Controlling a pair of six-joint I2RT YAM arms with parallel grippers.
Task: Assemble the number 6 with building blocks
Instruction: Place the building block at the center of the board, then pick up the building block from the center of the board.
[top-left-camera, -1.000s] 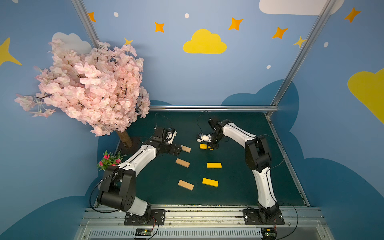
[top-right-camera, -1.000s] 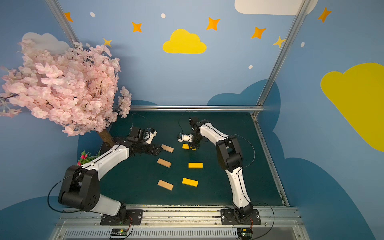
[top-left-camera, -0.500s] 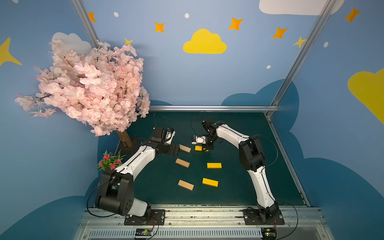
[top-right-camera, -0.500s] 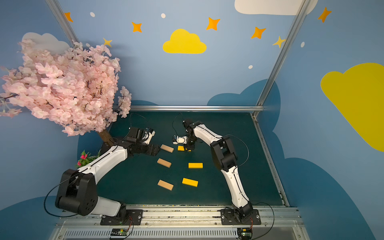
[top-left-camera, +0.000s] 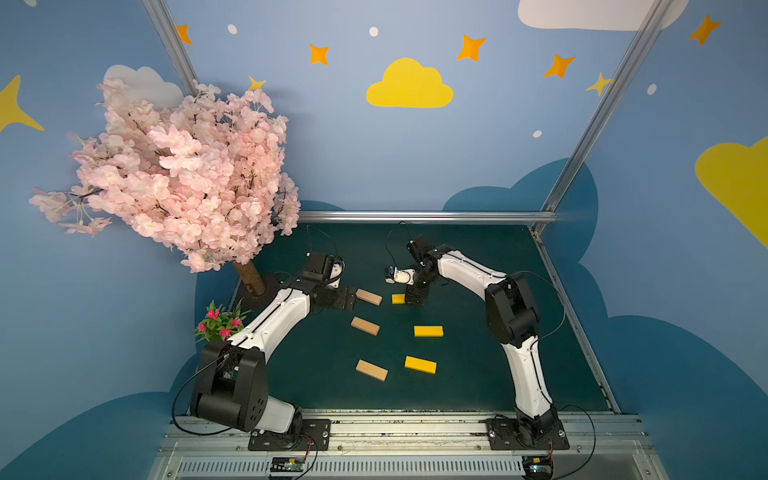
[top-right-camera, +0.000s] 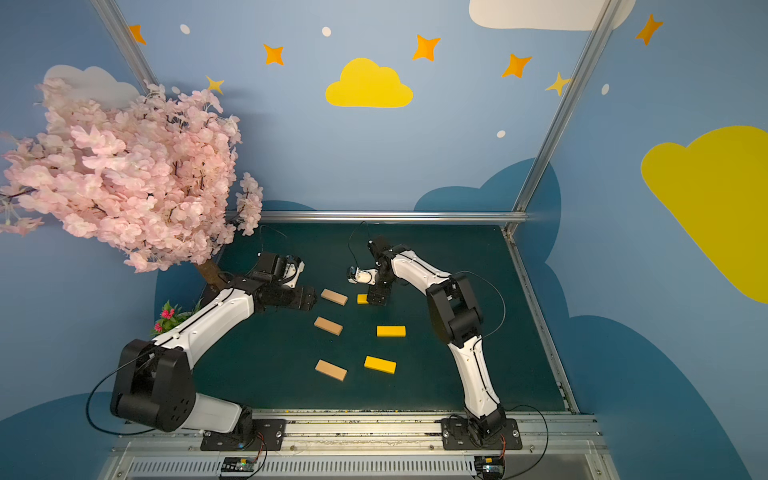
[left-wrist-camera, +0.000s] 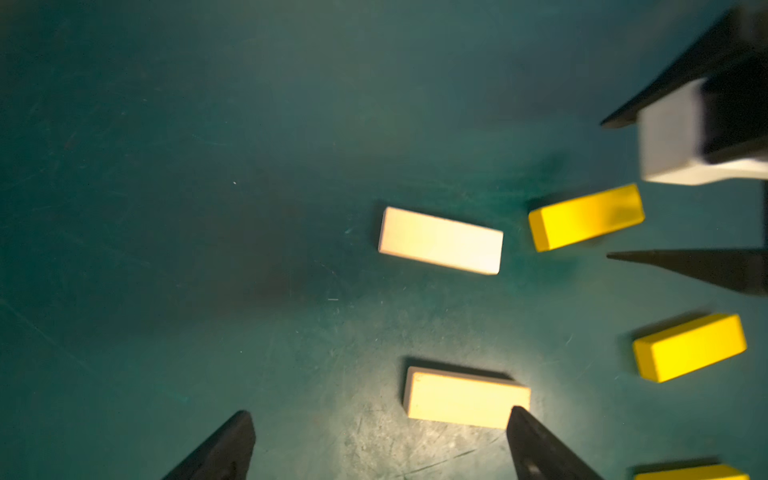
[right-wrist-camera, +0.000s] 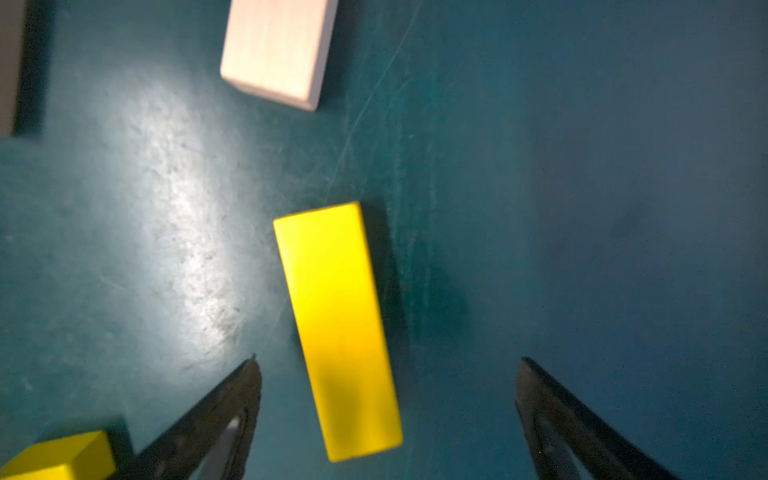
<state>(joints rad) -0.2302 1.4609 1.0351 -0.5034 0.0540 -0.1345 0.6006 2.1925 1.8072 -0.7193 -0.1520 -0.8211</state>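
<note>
Blocks (top-left-camera: 365, 326) in two columns, on table (top-left-camera: 465, 374)

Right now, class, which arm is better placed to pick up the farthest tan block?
Left, likely. The left arm holds open jaws right beside the tan block. The right arm has open jaws over the yellow block, beyond it.

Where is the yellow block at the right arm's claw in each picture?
In a top view: yellow block partly under the right gripper.
In a top view: block there too.
Left wrist: block beside the tan block.
Right wrist: block between open jaws.
Shared landmark: that tan block.
</note>
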